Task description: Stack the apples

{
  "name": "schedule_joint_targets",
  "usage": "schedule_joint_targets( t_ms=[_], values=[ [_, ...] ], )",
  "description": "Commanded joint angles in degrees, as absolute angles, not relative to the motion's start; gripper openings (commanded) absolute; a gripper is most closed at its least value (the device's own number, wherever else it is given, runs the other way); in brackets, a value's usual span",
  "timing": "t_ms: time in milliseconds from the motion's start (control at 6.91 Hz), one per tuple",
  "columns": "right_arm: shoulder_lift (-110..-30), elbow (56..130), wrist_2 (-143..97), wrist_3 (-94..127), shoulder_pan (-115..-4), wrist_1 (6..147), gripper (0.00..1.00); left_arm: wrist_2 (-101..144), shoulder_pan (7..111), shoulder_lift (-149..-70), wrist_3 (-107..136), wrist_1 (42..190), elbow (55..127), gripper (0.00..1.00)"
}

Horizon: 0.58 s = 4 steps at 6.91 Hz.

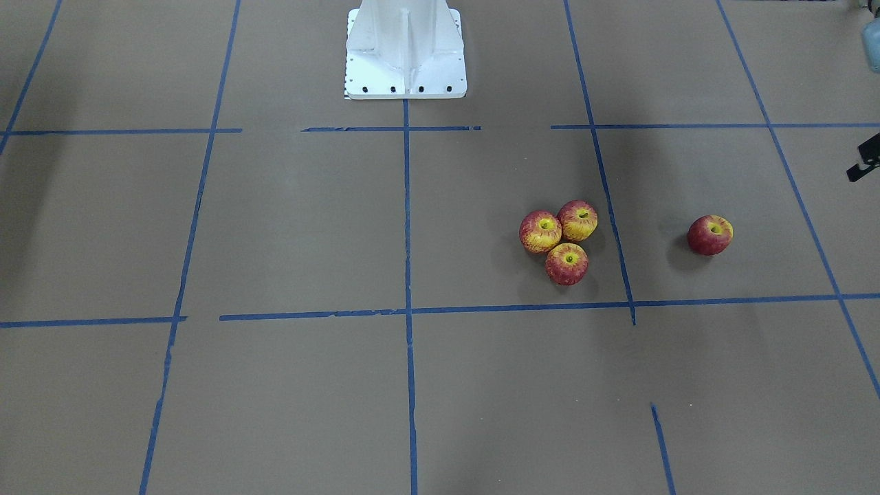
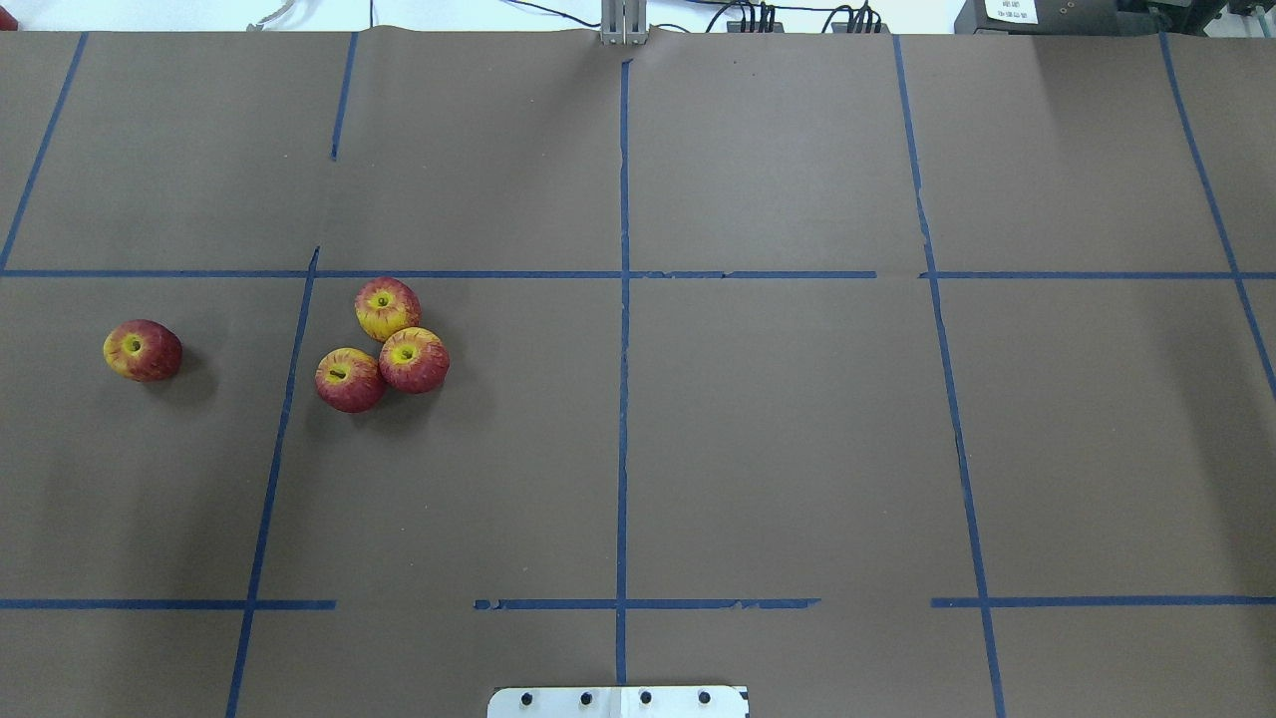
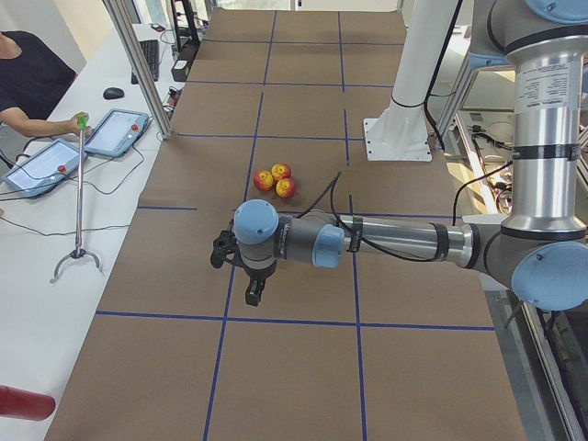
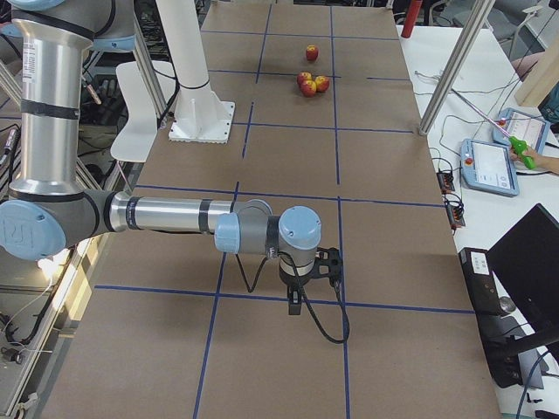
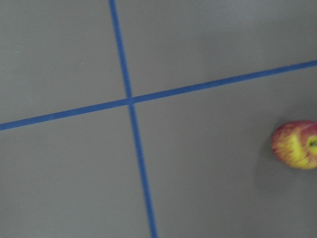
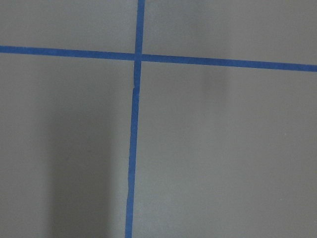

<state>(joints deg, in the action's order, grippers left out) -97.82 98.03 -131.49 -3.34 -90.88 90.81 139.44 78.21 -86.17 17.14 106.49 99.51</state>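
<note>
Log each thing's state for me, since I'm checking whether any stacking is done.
clustered apples: three, resting on the table, touching one another, none on top of another.
lone apple: on the table, apart from the cluster, not grasped.
left gripper: raised above the table, touching no apple; whether the jaws are open or shut cannot be told.
right gripper: raised above the table, far from the apples; jaws cannot be told.

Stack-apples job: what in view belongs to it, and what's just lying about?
Job: three clustered apples; lone apple, set apart on the robot's left.
Lying about: two tablets, mouse, red cylinder, all on the white side bench.
</note>
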Motion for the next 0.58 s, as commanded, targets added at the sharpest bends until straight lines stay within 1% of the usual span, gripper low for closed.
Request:
schedule_joint_targets(
  t_ms=[0,145,434],
  values=[
    [-97.82,98.0,-131.48,-3.34,-90.88,90.79,1.0,132.26,65.97,-87.18,36.5,114.07,100.54,1.0],
    [-97.82,98.09,-131.48,-3.34,-90.88,90.79,1.0,125.92,61.22,-88.67,43.09,114.17,99.94,1.0],
    [-97.82,98.0,-131.49,-3.34,-90.88,90.88,1.0,125.42,60.12,-90.17,47.0,114.17,98.97,1.0]
  ],
)
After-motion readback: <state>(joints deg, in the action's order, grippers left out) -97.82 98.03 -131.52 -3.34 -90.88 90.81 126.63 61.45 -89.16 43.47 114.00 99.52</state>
